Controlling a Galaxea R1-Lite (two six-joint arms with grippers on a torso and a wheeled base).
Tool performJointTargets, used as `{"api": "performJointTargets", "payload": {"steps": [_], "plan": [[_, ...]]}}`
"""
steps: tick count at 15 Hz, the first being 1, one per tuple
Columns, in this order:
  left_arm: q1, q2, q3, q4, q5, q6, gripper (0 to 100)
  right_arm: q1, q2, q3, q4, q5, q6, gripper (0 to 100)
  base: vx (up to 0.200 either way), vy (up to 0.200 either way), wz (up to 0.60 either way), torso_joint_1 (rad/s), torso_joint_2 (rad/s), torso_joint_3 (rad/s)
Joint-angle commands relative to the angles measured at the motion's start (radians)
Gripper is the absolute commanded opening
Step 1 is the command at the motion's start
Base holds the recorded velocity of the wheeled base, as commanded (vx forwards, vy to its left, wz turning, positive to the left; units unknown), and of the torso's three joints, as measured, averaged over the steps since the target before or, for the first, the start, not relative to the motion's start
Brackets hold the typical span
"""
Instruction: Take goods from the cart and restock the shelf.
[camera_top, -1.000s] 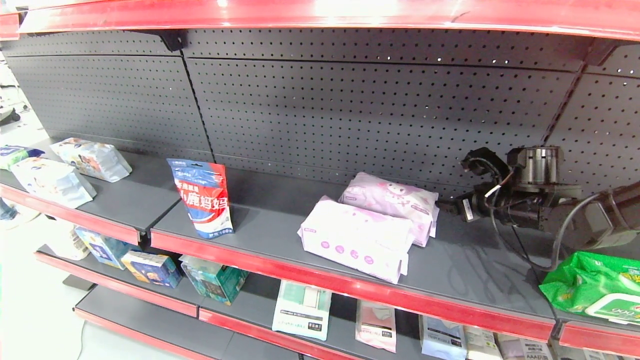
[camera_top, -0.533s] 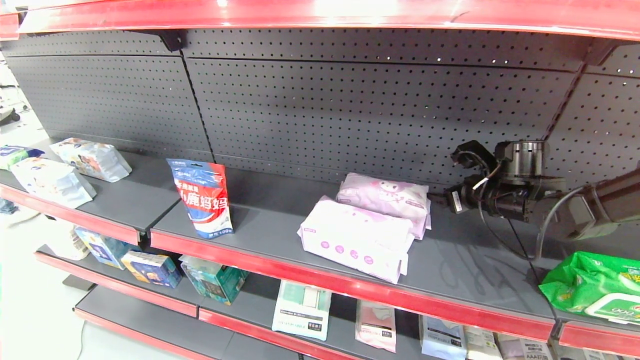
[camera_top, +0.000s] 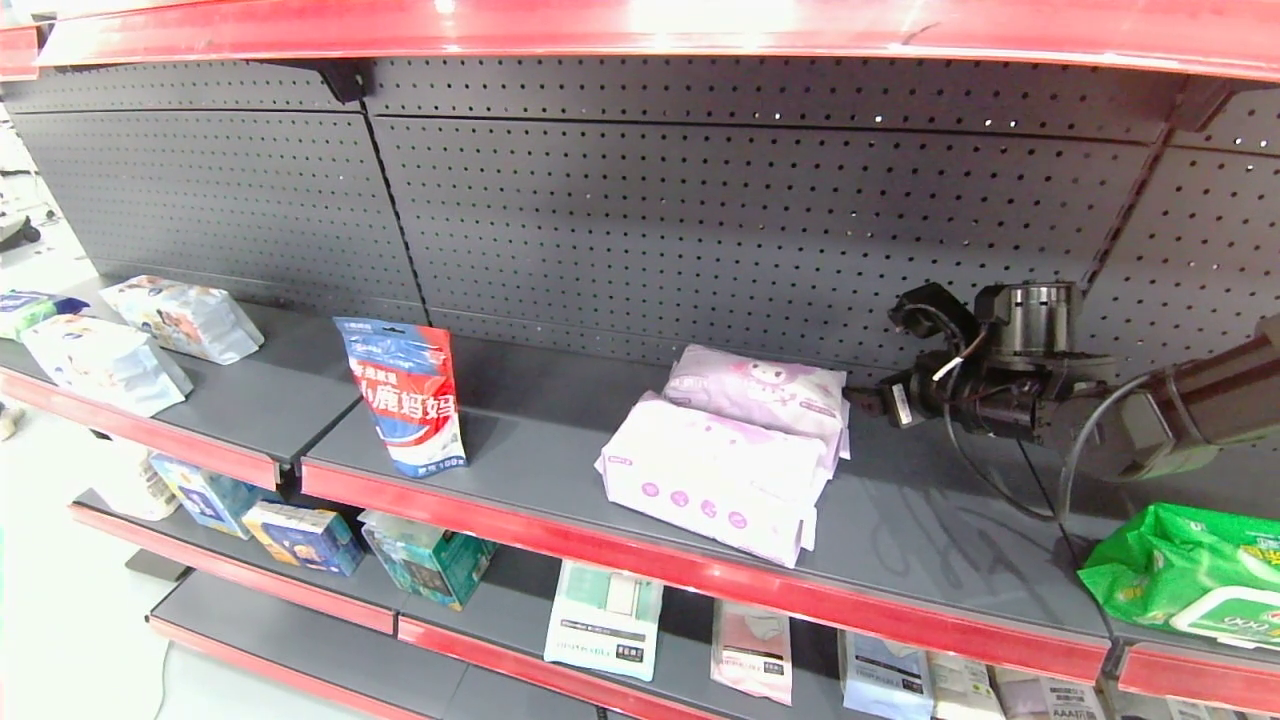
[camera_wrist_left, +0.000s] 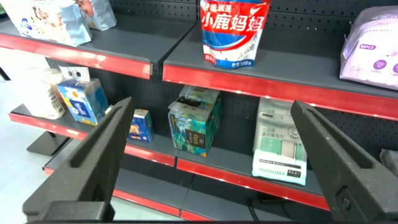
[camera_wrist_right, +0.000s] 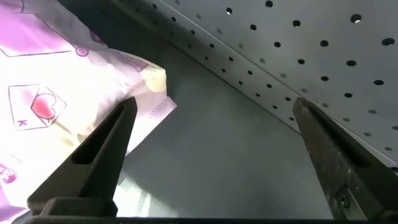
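Since a second ago my right tool (camera_top: 866, 400) has slid toward nine o'clock, nudging the rear pack (camera_top: 755, 385) along the shelf (camera_top: 560, 440); it lies at twelve o'clock of the front pack (camera_top: 715, 480).

Left wrist: my left tool (camera_wrist_left: 211, 106) gapes wide, holding nothing.

Right wrist: jaws stand wide, the pack's crimped end just beside one. Soft, light, slippery film, I judge; I'd pinch that sealed end.
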Motion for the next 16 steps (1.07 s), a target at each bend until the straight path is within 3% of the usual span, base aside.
{"api": "performJointTargets", "payload": {"steps": [1,6,8,12,16], "plan": [[0.0,0.0,0.0,0.0,0.0,0.0,100,-0.015,-0.017,0.008,-0.001,-0.004,0.002,100,0.0,0.0,0.0,0.0,0.0,0.0],[0.0,0.0,0.0,0.0,0.0,0.0,100,-0.076,-0.23,0.114,0.003,-0.089,0.126,100,0.0,0.0,0.0,0.0,0.0,0.0],[0.0,0.0,0.0,0.0,0.0,0.0,100,-0.094,-0.37,0.229,0.003,-0.112,0.144,100,0.0,0.0,0.0,0.0,0.0,0.0],[0.0,0.0,0.0,0.0,0.0,0.0,100,-0.104,-0.738,0.535,0.012,-0.105,0.164,100,0.0,0.0,0.0,0.0,0.0,0.0],[0.0,0.0,0.0,0.0,0.0,0.0,100,-0.107,-1.171,0.878,0.019,-0.003,0.18,100,0.0,0.0,0.0,0.0,0.0,0.0]]}}
